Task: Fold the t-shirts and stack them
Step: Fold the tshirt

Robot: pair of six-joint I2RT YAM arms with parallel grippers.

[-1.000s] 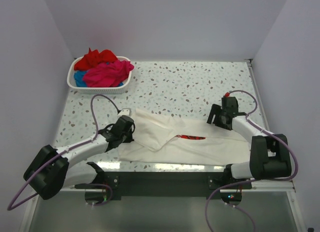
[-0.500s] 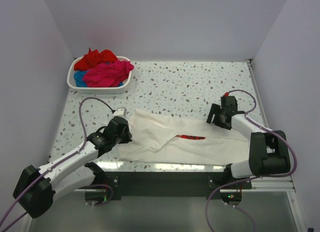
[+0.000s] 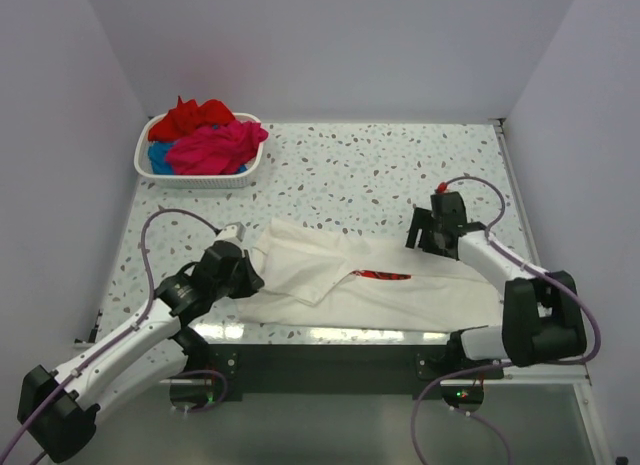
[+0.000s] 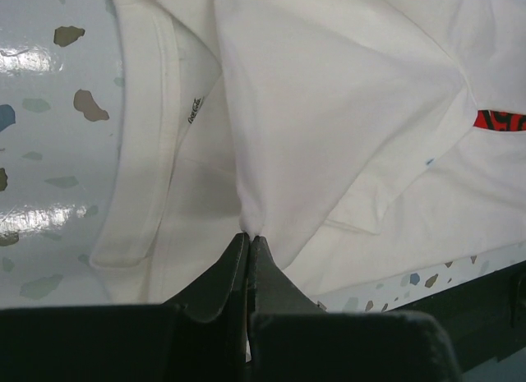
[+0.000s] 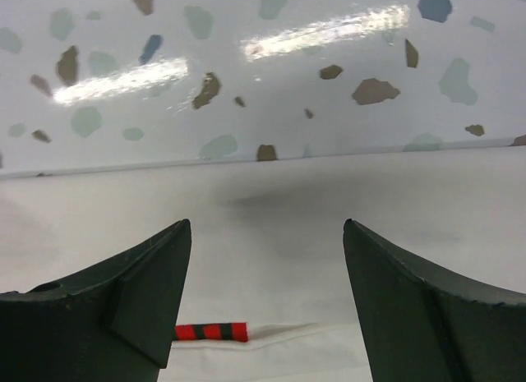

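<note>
The white t-shirt [image 3: 360, 280] lies partly folded near the table's front edge, a sliver of its red print [image 3: 380, 276] showing. My left gripper [image 3: 243, 275] is shut on a pinch of its cloth at the left end; in the left wrist view the jaws [image 4: 248, 237] clamp a raised fold of the white t-shirt [image 4: 329, 111], with the collar to the left. My right gripper [image 3: 425, 235] is open just above the shirt's far right edge; in the right wrist view it [image 5: 267, 226] hovers over the white cloth [image 5: 271, 259]. Red, pink and blue t-shirts [image 3: 205, 140] sit piled in the basket.
The white slatted basket [image 3: 200, 175] stands at the far left corner of the speckled table [image 3: 380, 175]. The black base rail [image 3: 320, 360] runs along the near edge. White walls enclose the table on three sides.
My left arm has risen, lifting its pinch of the shirt with it. My right gripper has shifted slightly left over the shirt's edge.
</note>
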